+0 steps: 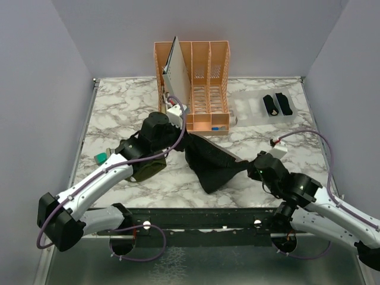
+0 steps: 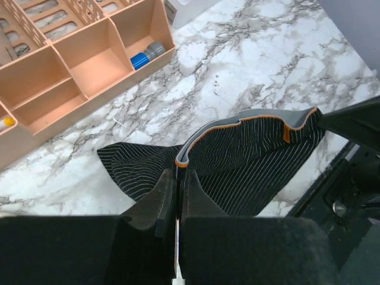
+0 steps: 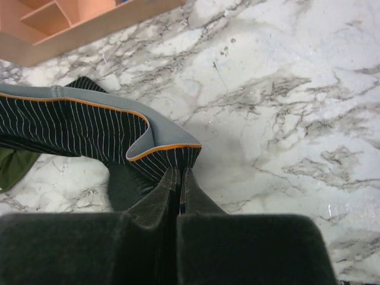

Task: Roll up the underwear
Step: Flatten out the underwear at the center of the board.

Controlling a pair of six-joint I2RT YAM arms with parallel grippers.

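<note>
A black finely striped underwear [image 1: 212, 165] with a grey, orange-edged waistband hangs stretched between both grippers over the middle of the table. My left gripper [image 1: 184, 141] is shut on one waistband corner, shown close up in the left wrist view [image 2: 178, 172] with the striped cloth [image 2: 249, 160] spreading away from it. My right gripper [image 1: 246, 167] is shut on the other corner [image 3: 179, 172]; the waistband [image 3: 71, 127] runs off to the left. An olive-green underwear [image 1: 148, 171] lies under the left arm. Two rolled black bundles [image 1: 271, 104] [image 1: 284, 104] lie at the back right.
An orange divided organizer [image 1: 202, 89] stands at the back centre with a white panel leaning in it. A small teal block [image 1: 102, 157] sits at the left near the left arm. The rolled bundles rest on a clear tray [image 1: 246, 110].
</note>
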